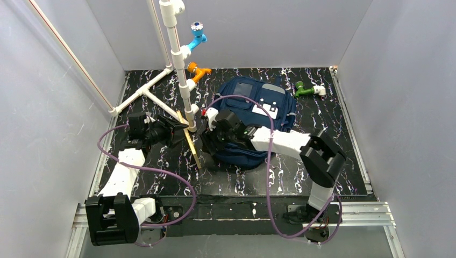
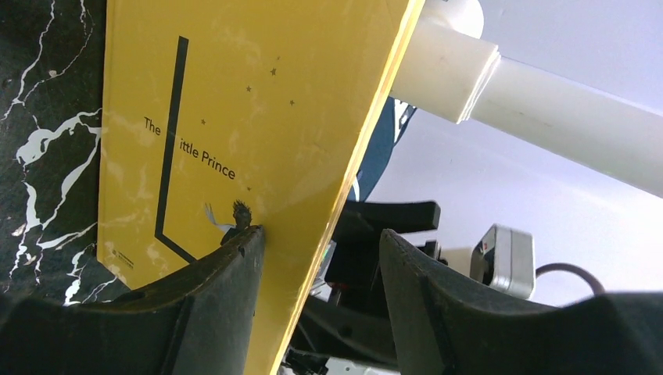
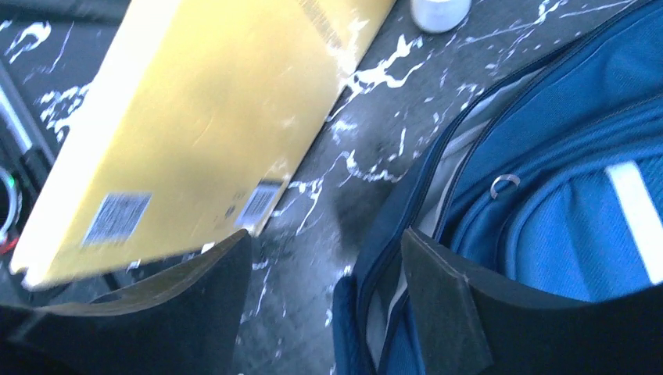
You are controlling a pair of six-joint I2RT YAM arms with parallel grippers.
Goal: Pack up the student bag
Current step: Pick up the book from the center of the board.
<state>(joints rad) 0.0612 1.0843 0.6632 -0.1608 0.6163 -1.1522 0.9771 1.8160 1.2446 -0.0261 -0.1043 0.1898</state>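
- Student bag [image 1: 253,102]: navy backpack lying flat at the middle of the worktop [image 1: 344,123], toward its back edge, with front pockets and white patch facing up. The zip mouth is parted on the side facing the book, and grey lining shows there in the right wrist view.
- Book, "The Little Prince" [image 2: 234,117]: yellow cover. It stands on edge, tilted, left of the bag, with a strip of bare worktop between them. Its upper edge is close to the white PVC pipe stand [image 1: 177,54]; whether they touch cannot be told.
- Left gripper [image 2: 320,234]: released. The jaws straddle the book's long edge; one finger appears to rest against the front cover, and there is a clear gap between the book and the other finger. This is not a grasp.
- Right gripper [image 3: 326,234]: released, jaws wide, nothing held. It hangs over the strip between book and bag, one finger just above the bag's rim.
- Step in hand, as judged: getting the book into the bag's mouth.
- Method advised: close the left jaws squarely on the covers, well in from the edge, before any lift. Have the right gripper pinch the upper lip and raise it. Feed the book narrow end first along the lining.
- Risks: the smooth cover may slip, the unheld book may topple, and the pipe stand crowds the left arm.
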